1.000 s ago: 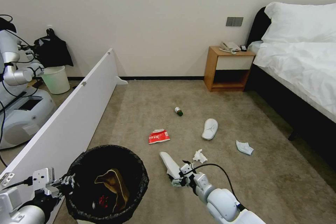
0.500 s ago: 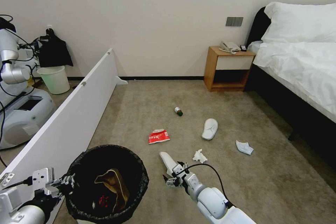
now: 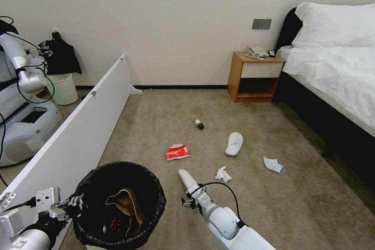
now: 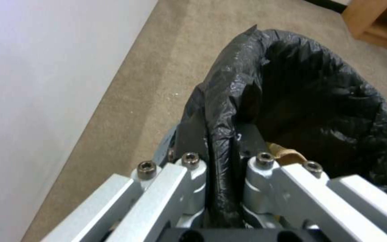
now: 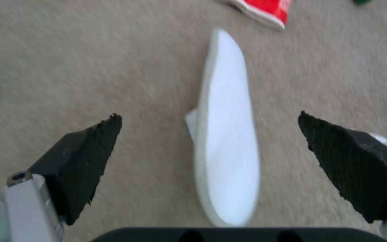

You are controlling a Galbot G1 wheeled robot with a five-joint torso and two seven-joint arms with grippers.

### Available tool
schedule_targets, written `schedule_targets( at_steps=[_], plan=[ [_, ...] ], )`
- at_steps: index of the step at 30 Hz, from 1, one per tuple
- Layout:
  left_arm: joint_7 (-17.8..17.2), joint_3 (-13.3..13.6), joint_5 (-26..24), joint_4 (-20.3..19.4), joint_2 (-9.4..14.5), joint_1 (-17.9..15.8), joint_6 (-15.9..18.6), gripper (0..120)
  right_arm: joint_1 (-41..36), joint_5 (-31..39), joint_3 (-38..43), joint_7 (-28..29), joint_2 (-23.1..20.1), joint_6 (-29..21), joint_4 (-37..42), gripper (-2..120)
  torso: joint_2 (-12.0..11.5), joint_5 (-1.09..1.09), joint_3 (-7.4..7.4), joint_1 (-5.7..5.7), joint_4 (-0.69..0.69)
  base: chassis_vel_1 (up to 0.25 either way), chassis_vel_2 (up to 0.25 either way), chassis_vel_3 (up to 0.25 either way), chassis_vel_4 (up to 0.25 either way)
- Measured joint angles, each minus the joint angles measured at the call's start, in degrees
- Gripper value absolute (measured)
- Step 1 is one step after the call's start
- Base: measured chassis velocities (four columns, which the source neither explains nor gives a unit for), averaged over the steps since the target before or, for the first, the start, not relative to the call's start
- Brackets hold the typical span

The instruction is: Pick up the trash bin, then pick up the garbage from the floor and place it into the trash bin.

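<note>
Over the last second the right hand [image 3: 190, 200] has come down and slid a little left, so less of the near slipper [image 3: 186, 177] lies uncovered on the carpet than before; the other robot's arm beyond the white partition [image 3: 78, 125] has also swung to a new pose. Right now that right hand hovers low over the heel end of the slipper, its two black pads [image 5: 88, 154] spread wide, one to each side of the white sole [image 5: 227, 134], and neither touching it. Over on the robot's left, the left hand [image 3: 74, 203] is pinched on the rim of the trash bin [image 3: 119, 203], its fingers [image 4: 189, 171] pressed against the folded black liner [image 4: 222, 134] from both sides. Inside the bin I can see a crumpled brown paper bag [image 3: 127, 205] and something red [image 3: 114, 224] beneath it.

Out on the floor, a tissue wad [image 3: 222, 174] sits just beside the near slipper, toward the bed [image 3: 332, 70]. Farther out lie the red-white packet [image 3: 177, 152], the second slipper [image 3: 234, 143], another white wad [image 3: 272, 164] nearer the bed, and the small green-capped bottle [image 3: 199, 124] farthest off, toward the wooden nightstand [image 3: 256, 76]. A pale unlined bucket [image 3: 64, 88] stands by the far wall behind the partition.
</note>
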Motion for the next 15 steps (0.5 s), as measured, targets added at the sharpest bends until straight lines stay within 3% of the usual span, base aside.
schedule_targets(
  at_steps=[15],
  plan=[
    [0.04, -0.42, -0.38, 0.0, 0.34, 0.0, -0.03, 5, 1.54, -3.05, 2.15, -0.97, 1.98, -1.81, -6.93, 100, 0.0, 0.0, 0.0, 0.0, 0.0, 0.0, 0.0, 0.0, 0.0]
  ],
)
